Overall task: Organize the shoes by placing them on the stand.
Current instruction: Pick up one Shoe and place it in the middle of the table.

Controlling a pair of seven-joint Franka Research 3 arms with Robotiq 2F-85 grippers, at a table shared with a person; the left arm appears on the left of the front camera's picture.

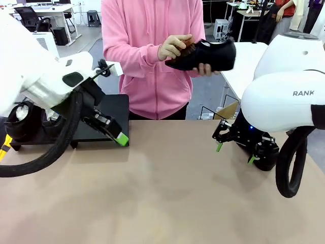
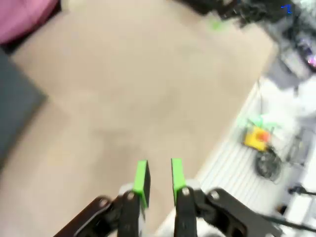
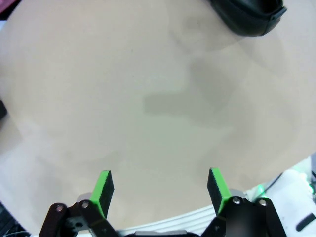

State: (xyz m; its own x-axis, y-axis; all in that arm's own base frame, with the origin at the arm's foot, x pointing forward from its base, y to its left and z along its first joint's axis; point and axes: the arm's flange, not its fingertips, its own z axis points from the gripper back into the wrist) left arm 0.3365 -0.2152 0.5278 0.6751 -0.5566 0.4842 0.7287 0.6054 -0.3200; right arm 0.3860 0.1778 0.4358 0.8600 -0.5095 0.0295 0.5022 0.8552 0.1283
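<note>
1. The left hand (image 1: 122,138) hangs well above the counter (image 1: 167,198), tilted downward. Its green pads (image 2: 141,177) are drawn close, with a narrow gap and nothing between them.
2. The stand (image 1: 110,104) lies just behind this hand. The unit nearest it looks bare on top. The racked shoes (image 1: 21,118) sit on the farther unit, half hidden by the arm.
3. The right hand (image 1: 234,153) hovers above the counter, well apart from the left hand. Its pads are spread wide and empty, with bare counter beneath.
4. The next shoe (image 1: 213,55) is the black one on the counter by the right hand; another is up in the person's hands (image 1: 172,49), above and well beyond both robot hands. A brown brush (image 1: 189,44) is pressed against it.
5. The step in hand is probably the right hand going to grip the shoe on the counter, then carrying it to the free unit.
6. To do it well, the right hand should keep its pads spread fully while approaching, since a narrow gap would not take a shoe.
7. It should keep out of the way of the brush.
8. Gripping across the heel opening should work better than across the glossy toe, which is likely to slip.
9. The shoe should be lowered flat onto the bare unit beside the left hand and released only once the sole rests there.
10. The arm should stay away from the racked shoes on its far side.
</note>
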